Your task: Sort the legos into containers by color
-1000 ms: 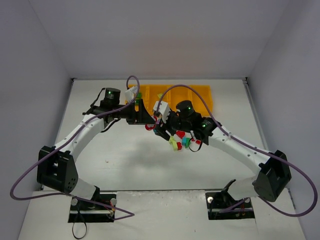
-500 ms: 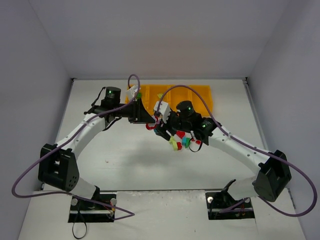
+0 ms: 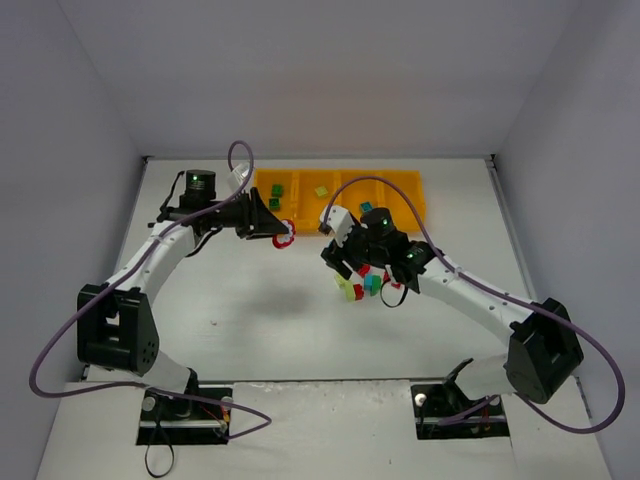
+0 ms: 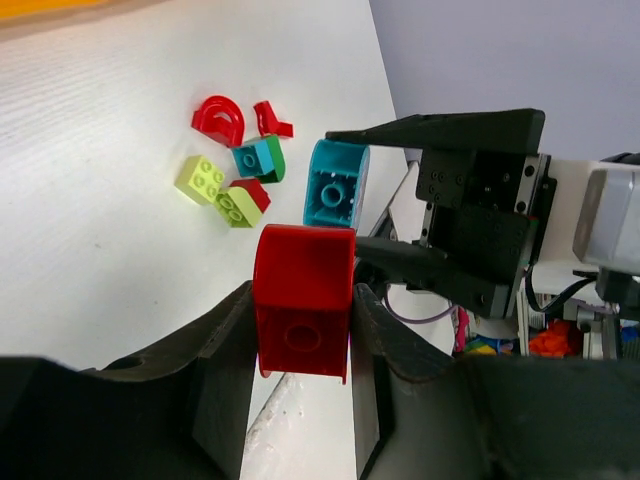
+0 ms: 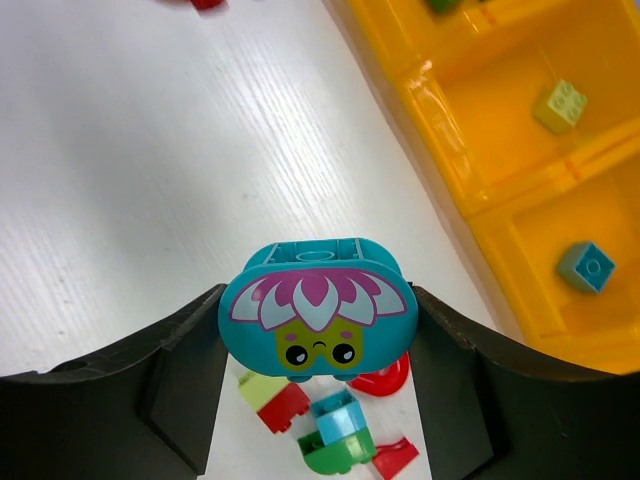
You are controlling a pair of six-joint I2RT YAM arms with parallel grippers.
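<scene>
- Mid-carry on both sides: left gripper (image 4: pixel 300 330) clenched on a red brick (image 4: pixel 303 290), right gripper (image 5: pixel 318 310) clamped around a teal piece (image 5: pixel 318 325).
- Red brick just in front of the tray (image 3: pixel 400 190), at its left end, and lifted off the table (image 3: pixel 250 300) by the look of it. Teal piece further right, close above the loose pile (image 3: pixel 365 283).
- Already sorted: dark green bricks (image 3: pixel 277 189) in the left compartment, a lime brick (image 5: pixel 560 105) in the next, a small teal brick (image 5: pixel 586 266) in the third.
- Next, best guess: swing the teal piece over the compartment with the teal brick and let go. Then take the red brick to an unused compartment, probably the far right one. Long reach past the other arm, so watch for a bump.
- Shapes: red brick boxy, rounded along one edge, round hole in the facing side. Teal piece oval-fronted, printed with a pink flower and a tiny face.
- Hard glossy plastic all round; tray smooth and shallow with low dividers; table matte white with a fine ribbed grain.
</scene>
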